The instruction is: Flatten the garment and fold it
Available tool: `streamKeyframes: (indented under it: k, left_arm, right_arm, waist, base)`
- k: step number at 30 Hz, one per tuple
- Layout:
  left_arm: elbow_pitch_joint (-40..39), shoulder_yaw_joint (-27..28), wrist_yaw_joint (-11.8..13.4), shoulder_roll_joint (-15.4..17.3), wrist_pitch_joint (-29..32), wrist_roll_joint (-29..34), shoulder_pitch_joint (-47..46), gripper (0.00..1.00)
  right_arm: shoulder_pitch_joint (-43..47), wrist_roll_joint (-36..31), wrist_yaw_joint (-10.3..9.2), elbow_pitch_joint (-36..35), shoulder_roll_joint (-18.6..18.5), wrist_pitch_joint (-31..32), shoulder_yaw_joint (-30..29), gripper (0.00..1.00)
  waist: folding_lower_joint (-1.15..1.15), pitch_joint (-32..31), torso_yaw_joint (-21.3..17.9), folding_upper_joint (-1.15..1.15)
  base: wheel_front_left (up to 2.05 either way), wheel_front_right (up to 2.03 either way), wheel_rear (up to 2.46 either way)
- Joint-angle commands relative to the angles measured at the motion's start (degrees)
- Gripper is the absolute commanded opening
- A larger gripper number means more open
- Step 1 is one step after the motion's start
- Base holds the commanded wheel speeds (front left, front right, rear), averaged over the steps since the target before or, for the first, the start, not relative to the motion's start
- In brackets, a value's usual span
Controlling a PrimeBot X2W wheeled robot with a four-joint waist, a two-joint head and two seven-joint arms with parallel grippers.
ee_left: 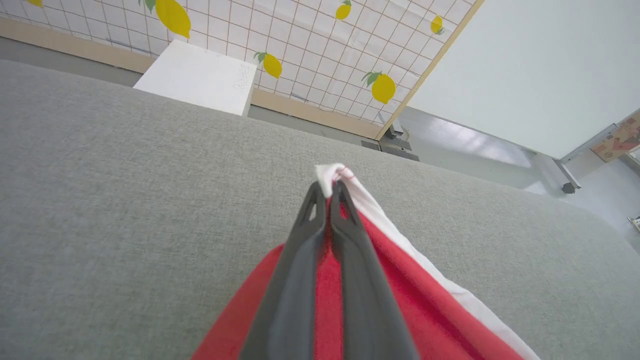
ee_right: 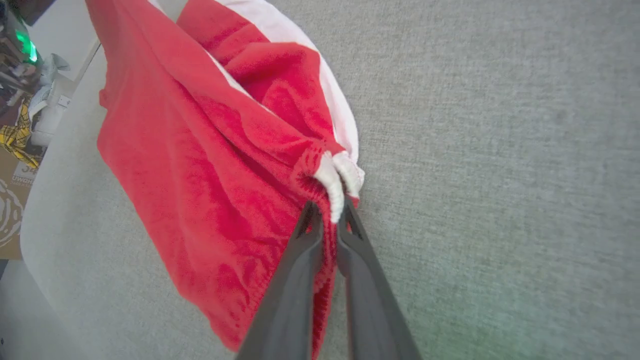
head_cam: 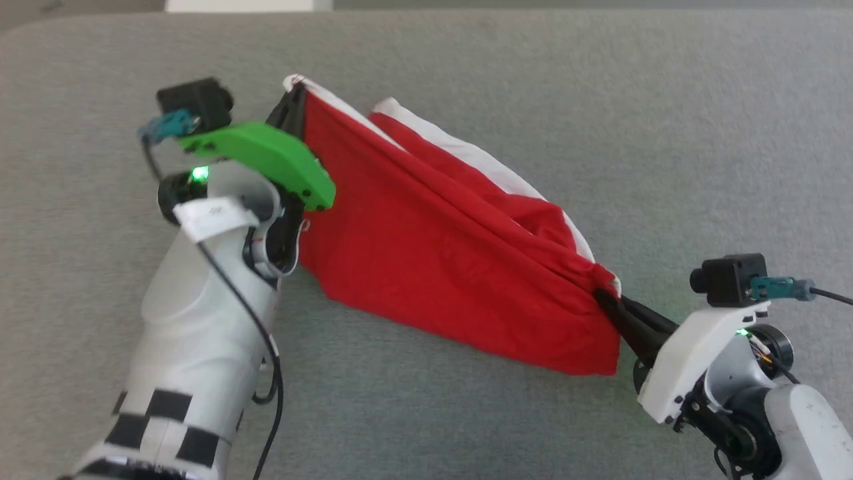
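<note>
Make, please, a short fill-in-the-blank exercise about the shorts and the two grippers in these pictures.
1. The garment is mostly ____ in colour.
2. The left gripper is shut on a corner whose trim is ____.
3. Counting the right gripper too, ____ grippers hold the garment.
4. Below it lies a fabric surface whose colour is ____.

Missing words: red; white; two; grey.
</note>
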Motion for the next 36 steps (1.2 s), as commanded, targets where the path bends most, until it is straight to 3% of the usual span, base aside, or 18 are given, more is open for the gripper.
streamKeyframes:
  k: [1,19,20,21,22,34,36]
  left_arm:
    - [1.4,-0.9,-0.9,0.3,0.4,1.4,-2.2,0.00]
    - [15.2,-3.8,-3.4,-0.1,0.1,2.8,-9.0,0.00]
    - [15.7,-3.8,-3.5,-0.2,-0.1,2.7,-9.2,0.11]
    - [16.2,-3.8,-3.5,-0.3,-0.3,2.6,-9.3,0.40]
    - [16.6,-3.8,-3.6,-0.4,-0.5,2.6,-9.4,1.00]
    - [18.3,-4.6,-5.5,-1.4,-7.0,2.7,-10.8,1.00]
    - [16.6,-5.1,-6.2,-0.6,-11.0,3.6,-9.7,1.00]
  right_arm:
    - [-1.1,-0.2,-0.11,0.3,0.2,-0.6,0.5,0.00]
    - [-3.6,1.2,-0.11,3.5,0.0,-2.7,4.6,0.00]
    - [-3.6,1.3,-0.11,3.6,-0.1,-2.7,4.6,0.23]
    - [-3.4,1.4,-0.11,3.7,-0.1,-2.6,4.6,0.60]
    - [-3.3,1.4,-0.11,3.8,-0.1,-2.6,4.5,1.00]
    - [0.3,0.5,-0.11,2.0,0.3,-1.4,0.4,1.00]
    - [2.6,-1.4,-0.11,-0.4,1.2,-1.5,-2.6,1.00]
  waist:
    - [0.00,3.1,-3.1,0.00]
    - [0.00,5.9,-7.6,0.00]
    - [0.00,5.8,-7.5,0.00]
    - [0.00,5.7,-7.4,0.00]
    - [0.00,5.5,-7.3,0.00]
    - [0.00,-0.1,-4.9,0.00]
    - [0.00,-3.5,-4.0,0.00]
  base:
    - [0.00,0.00,0.00]
    - [0.00,0.00,0.00]
    - [0.00,0.00,0.00]
    - [0.00,0.00,0.00]
    - [0.00,0.00,0.00]
    - [0.00,0.00,0.00]
    - [0.00,0.00,0.00]
